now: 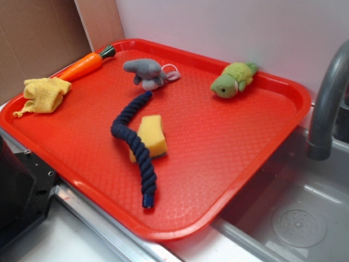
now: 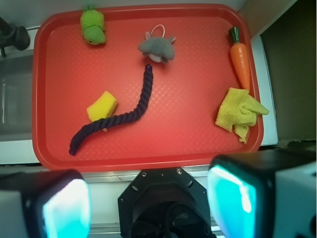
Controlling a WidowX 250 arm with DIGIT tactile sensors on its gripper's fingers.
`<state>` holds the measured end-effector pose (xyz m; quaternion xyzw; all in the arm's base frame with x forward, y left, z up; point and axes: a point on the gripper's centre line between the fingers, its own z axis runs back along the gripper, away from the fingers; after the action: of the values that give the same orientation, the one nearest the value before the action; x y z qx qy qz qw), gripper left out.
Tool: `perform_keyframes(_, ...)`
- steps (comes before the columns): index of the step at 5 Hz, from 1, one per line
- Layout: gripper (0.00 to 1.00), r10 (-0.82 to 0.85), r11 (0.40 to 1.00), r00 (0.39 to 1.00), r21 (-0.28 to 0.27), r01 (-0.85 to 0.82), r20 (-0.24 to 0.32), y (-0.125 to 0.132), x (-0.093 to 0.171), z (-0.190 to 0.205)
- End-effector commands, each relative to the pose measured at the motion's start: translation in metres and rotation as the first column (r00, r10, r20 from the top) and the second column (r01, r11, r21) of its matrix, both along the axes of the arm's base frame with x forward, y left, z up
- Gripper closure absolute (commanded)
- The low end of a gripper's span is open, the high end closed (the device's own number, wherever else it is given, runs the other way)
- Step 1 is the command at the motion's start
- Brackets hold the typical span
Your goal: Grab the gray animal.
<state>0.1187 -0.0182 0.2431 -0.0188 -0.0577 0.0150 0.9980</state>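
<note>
Red tray sits beside a sink, w/ a gray faucet at the sink's back.

Gray animal lies near the tray's far edge, roughly mid-way along it, white loop string trailing toward the rim. Nothing touching it from above. One end of the navy rope stops just beside the animal; the rope then curves across the tray's middle to near the front edge.

Yellow sponge rests against the rope's mid-part, the rope lying over one side of it. Green plush is at the far corner nearest the sink, well apart from the gray one. Toy carrot lies along the edge at the opposite far corner, green top pointing to the rim. Yellow cloth is bunched just beside the carrot's tip, at that same side edge.

Gripper: in the wrist view its two fingers show at the bottom of the shot, spread wide apart, nothing btwn them. It sits off the tray's front edge, well apart from the gray animal. In the exterior view, only a dark bit of robot base shows at the lower left corner.
</note>
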Motion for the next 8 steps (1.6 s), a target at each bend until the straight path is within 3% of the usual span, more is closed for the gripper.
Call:
perform_keyframes(1, 0.00, 0.000, 1.000, 1.000, 0.000, 0.000, 0.000, 0.000, 0.000, 0.000)
perform_keyframes(2, 0.00, 0.169, 0.985, 0.981, 0.054, -0.164, -0.100, 0.032, 0.015, -0.048)
perform_keyframes(3, 0.00, 0.348, 0.937, 0.936, 0.000, -0.348, -0.048, 0.057, 0.036, -0.068)
perform_keyframes(4, 0.00, 0.541, 0.840, 0.838, -0.107, -0.532, 0.073, 0.070, 0.082, -0.089)
perform_keyframes(5, 0.00, 0.483, 0.871, 0.864, -0.182, -0.457, 0.142, 0.064, 0.131, -0.109)
perform_keyframes(6, 0.00, 0.464, 0.875, 0.876, -0.223, -0.430, 0.131, 0.051, 0.162, -0.124)
perform_keyframes(8, 0.00, 0.439, 0.882, 0.898, -0.175, -0.437, -0.027, 0.045, 0.189, -0.197)
